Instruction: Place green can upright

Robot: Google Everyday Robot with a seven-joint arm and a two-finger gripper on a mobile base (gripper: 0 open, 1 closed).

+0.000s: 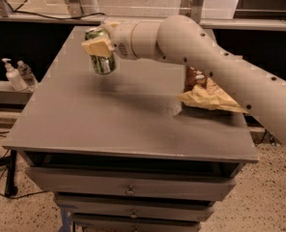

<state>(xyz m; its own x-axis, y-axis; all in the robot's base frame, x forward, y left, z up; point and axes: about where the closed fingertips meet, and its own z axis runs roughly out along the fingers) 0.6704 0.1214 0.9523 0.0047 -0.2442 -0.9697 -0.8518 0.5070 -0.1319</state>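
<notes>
The green can point(101, 62) is held in the air above the far left part of the grey table point(109, 120), roughly upright with a slight tilt, its silver bottom showing. My gripper point(99, 46) is shut on the can, with a cream-coloured finger point(95, 47) across its front. The white arm point(206, 62) reaches in from the right.
A brown chip bag point(206, 93) lies on the table's right side, partly behind the arm. A pump bottle point(11, 75) and a small clear bottle point(26, 73) stand on a low shelf to the left. Drawers point(128, 190) sit below the tabletop.
</notes>
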